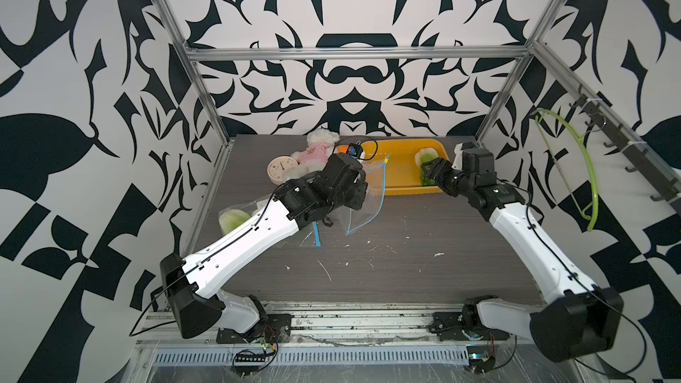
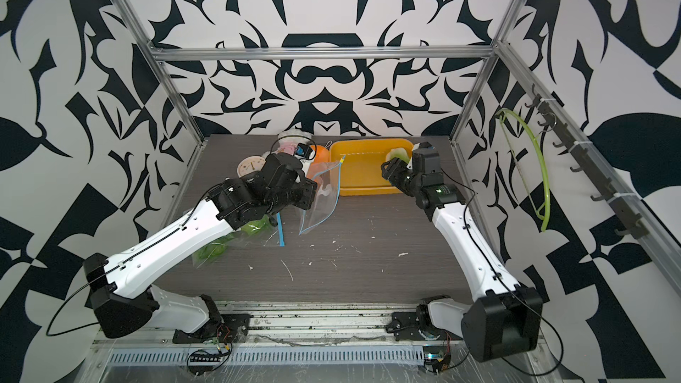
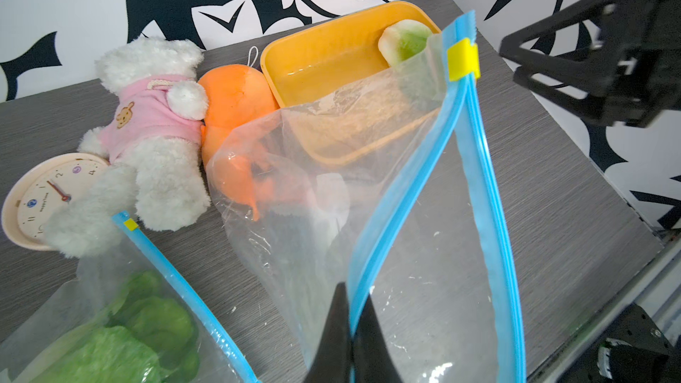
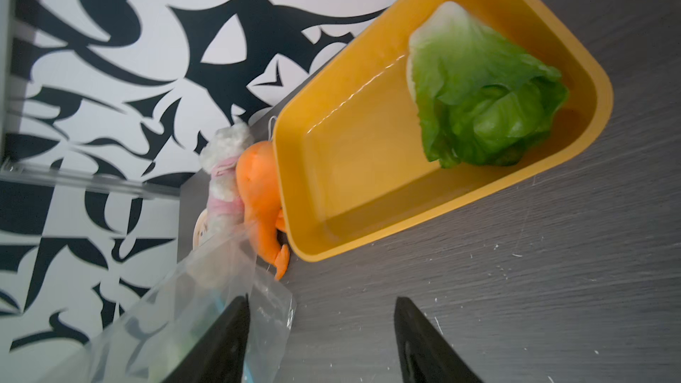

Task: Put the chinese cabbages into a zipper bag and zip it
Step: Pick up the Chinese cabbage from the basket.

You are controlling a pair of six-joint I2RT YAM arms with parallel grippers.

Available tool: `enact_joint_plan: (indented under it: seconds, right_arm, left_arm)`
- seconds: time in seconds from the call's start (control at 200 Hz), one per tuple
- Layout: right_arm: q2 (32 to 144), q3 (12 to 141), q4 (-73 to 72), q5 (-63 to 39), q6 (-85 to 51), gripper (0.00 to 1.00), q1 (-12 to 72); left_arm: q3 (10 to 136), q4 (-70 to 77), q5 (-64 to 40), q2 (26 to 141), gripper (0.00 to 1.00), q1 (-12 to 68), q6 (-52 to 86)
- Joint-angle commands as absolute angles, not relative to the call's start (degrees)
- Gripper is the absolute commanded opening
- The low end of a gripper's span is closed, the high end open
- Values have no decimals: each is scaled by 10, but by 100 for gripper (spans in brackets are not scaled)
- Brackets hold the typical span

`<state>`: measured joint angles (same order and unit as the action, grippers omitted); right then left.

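Cabbage point(image 4: 482, 93) lies at one end of the tray point(image 4: 350, 178), so your right gripper point(image 4: 321, 300) hangs near it with jaws apart, likely to pick it, while your left gripper point(image 3: 348, 311) is clamped on the rim of the bag point(image 3: 423, 252), holding its mouth up to receive.

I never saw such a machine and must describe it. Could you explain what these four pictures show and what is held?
This is a robot with two arms at a dark grey table. Two pictures look down from one camera head above; two come from cameras on the wrists. The left gripper is shut on the blue zip edge of a clear plastic zipper bag. The right gripper is open and empty, near a yellow plastic tray holding a green and white cabbage head. Also there: a second clear bag with green leaves, a white plush bear in pink, an orange plush toy, a round cream clock.
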<state>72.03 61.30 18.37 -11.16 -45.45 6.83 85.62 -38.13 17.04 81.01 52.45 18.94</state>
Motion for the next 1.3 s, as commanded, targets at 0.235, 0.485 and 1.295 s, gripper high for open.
enact_joint_plan:
  seconds: [0.235, 0.485, 1.295]
  right_arm:
    - [834, 606, 25, -123, -506, 66, 3]
    - [928, 649, 0, -117, -504, 66, -4]
    - [1060, 728, -66, -135, -476, 39, -22]
  left_arm:
    - [829, -342, 136, 796, 0, 522, 200]
    - [829, -342, 134, 793, 0, 522, 195]
    - [834, -349, 141, 788, 0, 522, 179]
